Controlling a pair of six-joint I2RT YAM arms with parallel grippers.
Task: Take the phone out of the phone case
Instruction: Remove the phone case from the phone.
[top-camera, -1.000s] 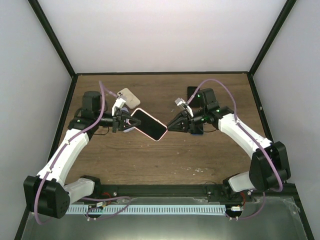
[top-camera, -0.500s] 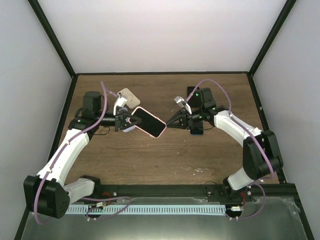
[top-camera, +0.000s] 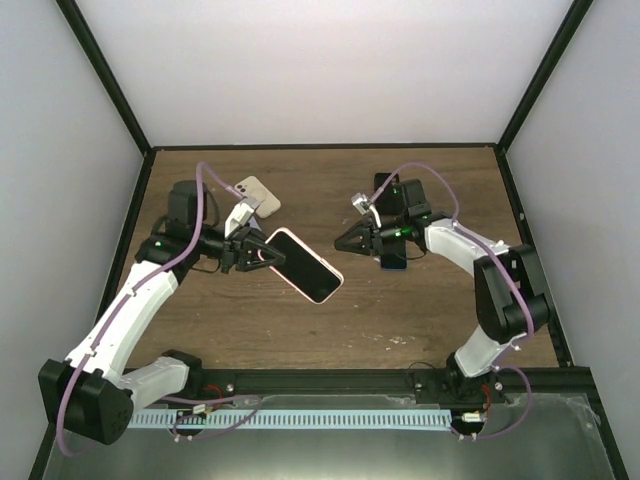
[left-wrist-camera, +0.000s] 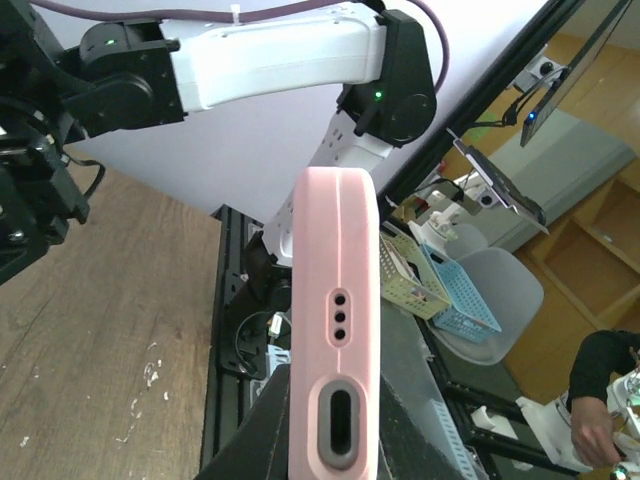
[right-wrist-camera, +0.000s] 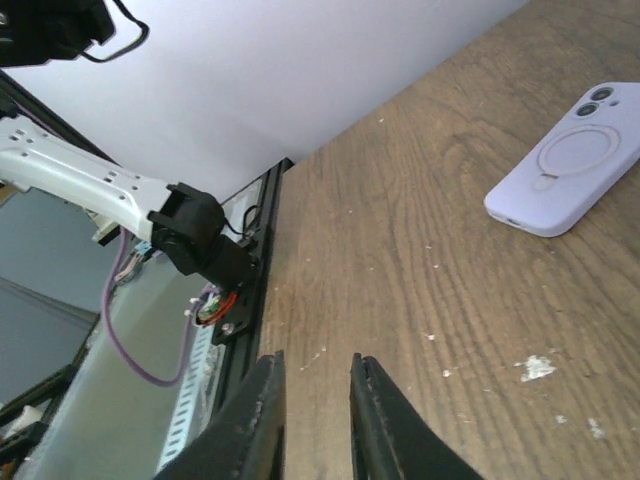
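I'm gripping the phone (top-camera: 303, 265), in its pink case (left-wrist-camera: 335, 330), with the left pincer (top-camera: 250, 252) above the worktop's (top-camera: 400, 310) middle, its length pointing toward the near right corner. The right pincer (top-camera: 345, 243), nearly closed and empty, is hovering off its far-right side.

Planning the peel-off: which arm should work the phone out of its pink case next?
Right. The left pincer is shut on the cased phone, holding it up, so it is busy. The right pincer is empty and points toward the phone, close by.
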